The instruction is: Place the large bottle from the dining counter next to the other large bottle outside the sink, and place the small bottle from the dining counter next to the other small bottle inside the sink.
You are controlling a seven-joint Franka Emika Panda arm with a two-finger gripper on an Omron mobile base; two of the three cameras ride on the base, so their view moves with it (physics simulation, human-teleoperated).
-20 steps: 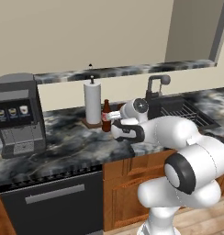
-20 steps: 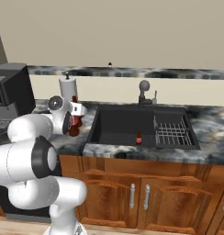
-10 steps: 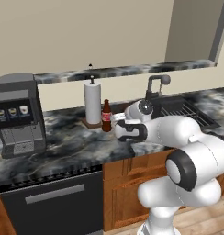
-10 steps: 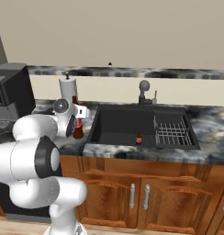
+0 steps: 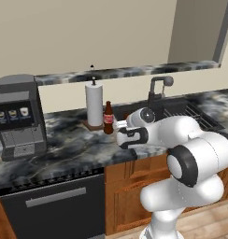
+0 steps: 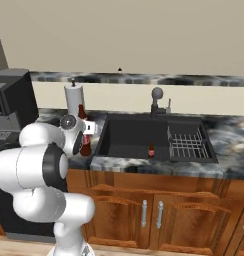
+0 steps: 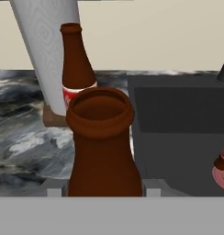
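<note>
Inside sink [image 6: 129, 137]: one small bottle [image 6: 151, 150], upright beside dish rack [image 6: 186, 145].

Large bottle [image 7: 103, 151] in the claw [image 5: 124, 138] over the tabletop [image 5: 69, 144], other large bottle [image 5: 108, 118] behind it beside the paper towel roll [image 5: 94, 104], sink [image 6: 139, 137] to the right, small bottle [image 6: 151, 149] inside.
</note>
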